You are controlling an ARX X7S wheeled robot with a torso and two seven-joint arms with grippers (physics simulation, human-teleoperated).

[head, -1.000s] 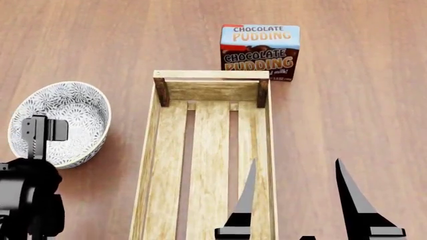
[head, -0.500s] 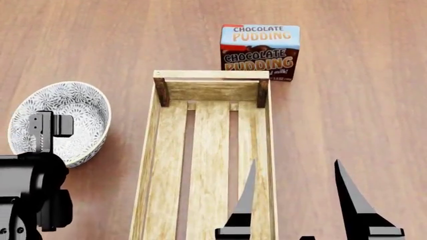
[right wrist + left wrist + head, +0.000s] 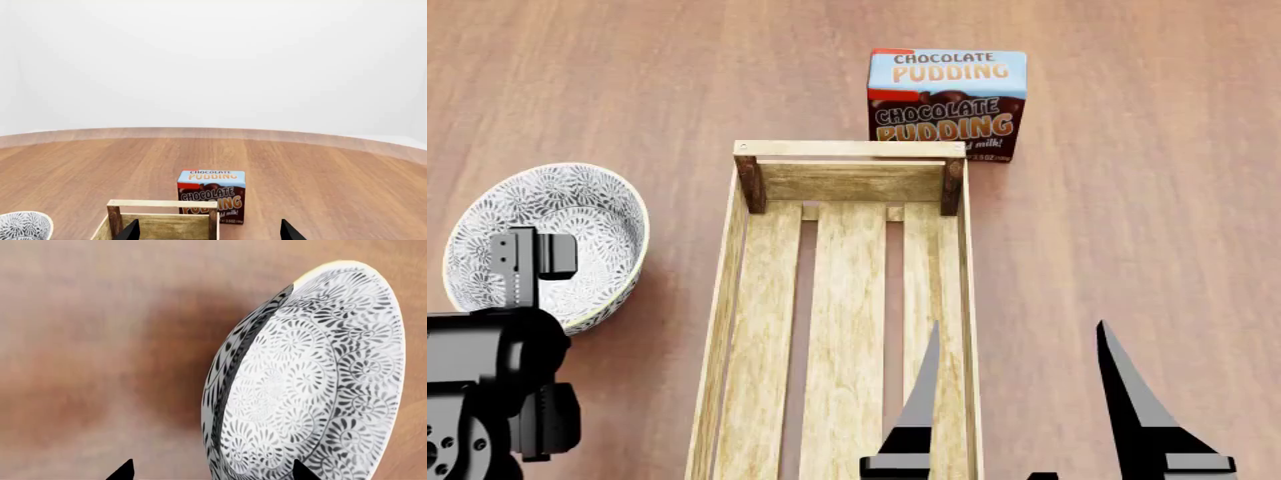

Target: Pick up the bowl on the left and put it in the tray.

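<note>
Left claw: spread wide, its tips on both sides of the bowl's near rim.
Right claw: spread wide, holding nothing, over the tray.

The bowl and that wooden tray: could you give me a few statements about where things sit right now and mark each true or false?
1. The bowl lies inside the tray. False: it rests on the table to the tray's left.
2. The tray holds nothing. True.
3. The pudding box stands beyond the tray's far end. True.
4. The right hand grips the pudding box. False: it hangs open near the tray's right side.
5. The left hand is open, its fingers straddling the bowl's rim. True.
</note>
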